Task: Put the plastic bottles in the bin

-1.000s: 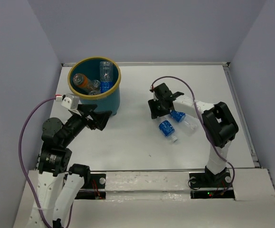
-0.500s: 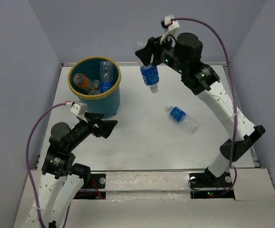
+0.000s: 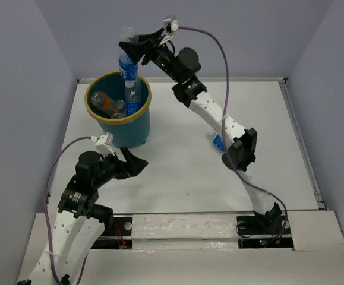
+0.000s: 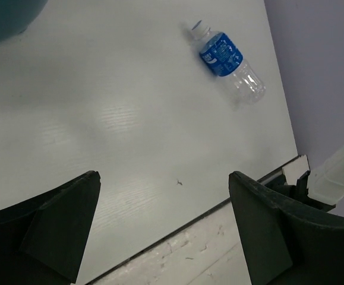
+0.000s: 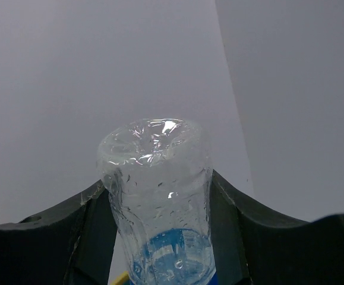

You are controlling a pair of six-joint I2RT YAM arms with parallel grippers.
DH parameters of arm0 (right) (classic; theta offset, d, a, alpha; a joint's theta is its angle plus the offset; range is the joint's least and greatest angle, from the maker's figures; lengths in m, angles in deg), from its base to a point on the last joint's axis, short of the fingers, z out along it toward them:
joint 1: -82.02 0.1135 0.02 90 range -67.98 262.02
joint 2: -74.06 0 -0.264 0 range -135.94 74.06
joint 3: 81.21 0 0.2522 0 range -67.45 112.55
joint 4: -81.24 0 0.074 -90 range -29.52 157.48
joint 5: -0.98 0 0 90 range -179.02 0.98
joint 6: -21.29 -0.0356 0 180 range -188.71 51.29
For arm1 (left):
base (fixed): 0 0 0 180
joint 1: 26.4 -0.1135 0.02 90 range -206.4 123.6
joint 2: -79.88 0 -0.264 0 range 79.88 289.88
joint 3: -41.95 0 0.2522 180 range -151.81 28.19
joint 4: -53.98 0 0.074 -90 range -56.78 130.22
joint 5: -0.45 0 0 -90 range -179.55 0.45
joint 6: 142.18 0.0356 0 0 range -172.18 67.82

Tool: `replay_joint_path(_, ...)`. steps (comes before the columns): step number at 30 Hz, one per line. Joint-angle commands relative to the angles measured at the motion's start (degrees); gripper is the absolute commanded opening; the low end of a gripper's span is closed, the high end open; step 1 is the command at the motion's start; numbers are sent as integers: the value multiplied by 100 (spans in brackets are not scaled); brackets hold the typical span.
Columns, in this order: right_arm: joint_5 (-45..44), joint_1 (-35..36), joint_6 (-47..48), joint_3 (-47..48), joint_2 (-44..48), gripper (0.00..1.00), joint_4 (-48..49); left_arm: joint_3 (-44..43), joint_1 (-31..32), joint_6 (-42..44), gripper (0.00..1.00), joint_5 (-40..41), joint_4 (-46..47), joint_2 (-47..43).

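Observation:
The teal bin (image 3: 131, 127) with a yellow rim stands at the back left and holds several bottles, among them an orange one (image 3: 103, 101) and a clear blue-labelled one (image 3: 132, 96). My right gripper (image 3: 130, 48) is shut on a clear blue-labelled bottle (image 3: 128, 65) and holds it upside down just above the bin's far rim. In the right wrist view the bottle (image 5: 157, 178) fills the gap between the fingers (image 5: 243, 237). Another blue-labelled bottle (image 4: 227, 60) lies on the table, mostly hidden behind the right arm in the top view (image 3: 217, 141). My left gripper (image 3: 137, 166) is open and empty, near the front.
The white table ends at its near edge (image 4: 160, 246) just below the left gripper (image 4: 163, 196). A raised lip runs along the right side (image 3: 302, 142). Grey walls enclose the table on three sides. The right arm (image 3: 219, 119) stretches diagonally over the middle.
My right gripper has lifted one bottle off the table and carried it left and back to above the bin. The left arm has drawn back toward the near edge.

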Motion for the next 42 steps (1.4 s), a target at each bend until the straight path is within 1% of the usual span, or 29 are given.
replay_joint_path(1, -197, 352, -258, 389, -352, 37, 1606, 198, 26, -74, 99, 59, -605, -44)
replay_joint_path(3, -232, 405, -153, 151, -335, 37, 1818, 251, 34, -38, 99, 191, -692, -97)
replay_joint_path(5, -232, 554, -73, -60, -387, 37, 1766, 321, 35, -65, 99, 227, -649, -185)
replay_joint_path(7, -215, 555, -108, -175, -519, 37, 1687, 339, 35, -135, 99, 209, -544, -229)
replay_joint_path(9, -214, 607, -108, -367, -555, 39, 1651, 383, 26, -196, 99, 227, -500, -282)
replay_joint_path(12, -241, 660, -91, -955, -520, 49, 1695, 331, 35, -223, 99, 279, -464, -273)
replay_joint_path(13, -241, 721, -82, -1062, -459, 57, 1739, 296, 35, -223, 99, 340, -473, -273)
replay_joint_path(14, -241, 722, -64, -1159, -414, 62, 1765, 260, 35, -214, 99, 384, -491, -282)
replay_joint_path(16, -250, 722, -3, -1317, -335, 69, 1739, 155, 35, -205, 99, 455, -500, -247)
replay_joint_path(17, -276, 782, 41, -1335, -291, 74, 1635, 111, 35, -197, 99, 507, -500, -194)
replay_joint_path(19, -364, 783, 138, -1362, -160, 78, 1485, 41, 35, -170, 99, 517, -508, -142)
replay_joint_path(20, -486, 783, 182, -1370, -63, 82, 1293, -3, 35, -162, 99, 534, -482, -115)
replay_joint_path(22, -644, 783, 243, -1283, -1, 85, 959, -21, 35, -196, 99, 508, -395, -106)
replay_joint_path(23, -758, 783, 278, -1117, 25, 89, 574, -21, 35, -223, 99, 412, -351, -97)
replay_joint_path(25, -847, 783, 401, -993, 130, 91, 98, 22, 35, -310, 99, 245, -132, -10)
replay_joint_path(26, -847, 783, 410, -1036, 227, 91, 96, 40, 35, -337, 99, 244, -52, 34)
replay_joint_path(27, -882, 783, 437, -1306, 506, 91, 52, 58, 35, -355, 99, 140, 114, 87)
replay_joint_path(28, -883, 783, 463, -1474, 509, 91, 52, 58, 35, -372, 99, 87, 203, 157)
replay_joint_path(31, -865, 783, 603, -1941, 1253, 91, -193, -29, 52, -460, 99, 25, 536, 543)
replay_joint_path(33, -900, 783, 831, -2055, 1536, 94, -711, -144, 183, -583, 99, 86, 773, 728)
replay_joint_path(34, -926, 783, 911, -2117, 1676, 95, -913, -214, 288, -627, 99, 182, 853, 842)
replay_joint_path(35, -1014, 731, 990, -2248, 2052, 95, -1272, -371, 585, -679, 99, 453, 915, 1043)
replay_joint_path(36, -1049, 730, 1034, -2467, 2282, 95, -1389, -460, 797, -837, 99, 621, 994, 1158)
replay_joint_path(37, -1058, 565, 1061, -3148, 2563, 95, -1451, -617, 1034, -943, 99, 1014, 1186, 1403)
replay_joint_path(38, -1050, 476, 1061, -3581, 2861, 95, -1469, -680, 1315, -1048, 99, 1270, 1310, 1562)
replay_joint_path(39, -963, 354, 956, -4020, 3508, 95, -1486, -750, 1918, -1267, 99, 1525, 1546, 1712)
replay_joint_path(40, -892, 65, 886, -4477, 3845, 95, -1495, -829, 2229, -1365, 99, 1815, 1653, 2122)
replay_joint_path(41, -787, -103, 798, -5404, 4188, 95, -1504, -986, 2510, -1435, 99, 2331, 1767, 2361)
replay_joint_path(42, -673, -261, 649, -5866, 4861, 94, -1504, -1084, 2974, -1514, 99, 2527, 2012, 2616)
